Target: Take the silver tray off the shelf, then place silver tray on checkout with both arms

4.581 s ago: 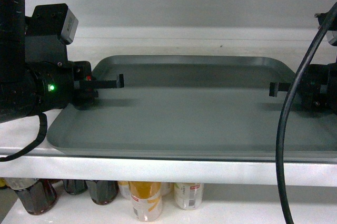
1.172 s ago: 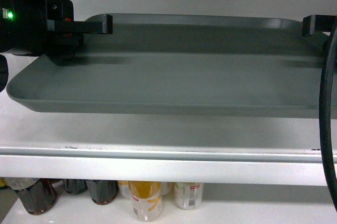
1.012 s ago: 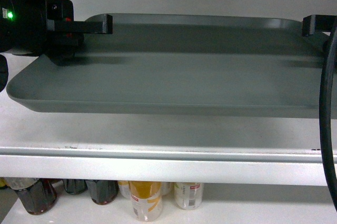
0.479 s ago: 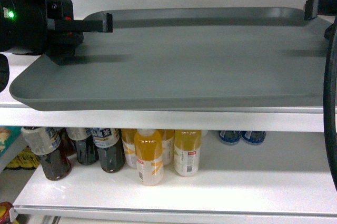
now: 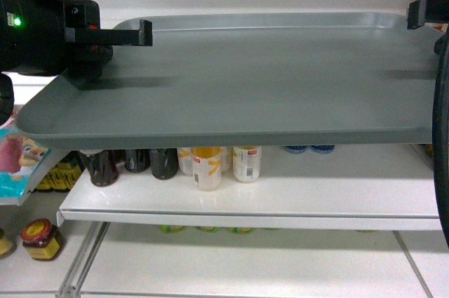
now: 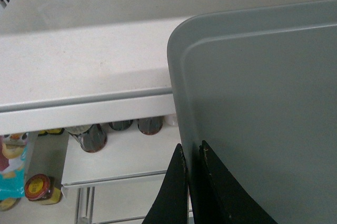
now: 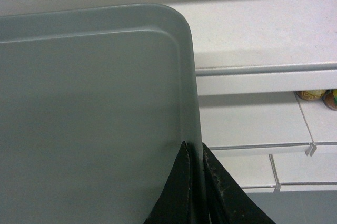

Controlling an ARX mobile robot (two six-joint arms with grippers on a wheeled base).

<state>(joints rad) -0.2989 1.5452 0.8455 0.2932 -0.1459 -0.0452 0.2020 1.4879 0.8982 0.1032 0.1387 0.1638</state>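
The silver tray [image 5: 252,80] hangs level in the air, in front of the shelf and off its board. My left gripper [image 5: 142,34] is shut on the tray's left rim, and the left wrist view shows its jaws [image 6: 190,153] pinching that rim beside the tray [image 6: 263,103]. My right gripper [image 5: 417,15] is shut on the right rim, with the rim clamped [image 7: 196,151] at the tray's [image 7: 89,103] edge. The white shelf [image 6: 84,76] [image 7: 263,39] lies bare beyond the tray's far corners. The checkout is out of view.
Below the tray a lower shelf board [image 5: 280,200] carries several drink bottles [image 5: 207,166]. A jar [image 5: 41,238] and a snack packet [image 5: 17,161] sit at the lower left. A black cable [image 5: 440,137] hangs down the right edge.
The tray has gone from resting on the shelf to being held up and drawn back from it. The view has retreated, so lower shelves and bottles now show beneath the tray.
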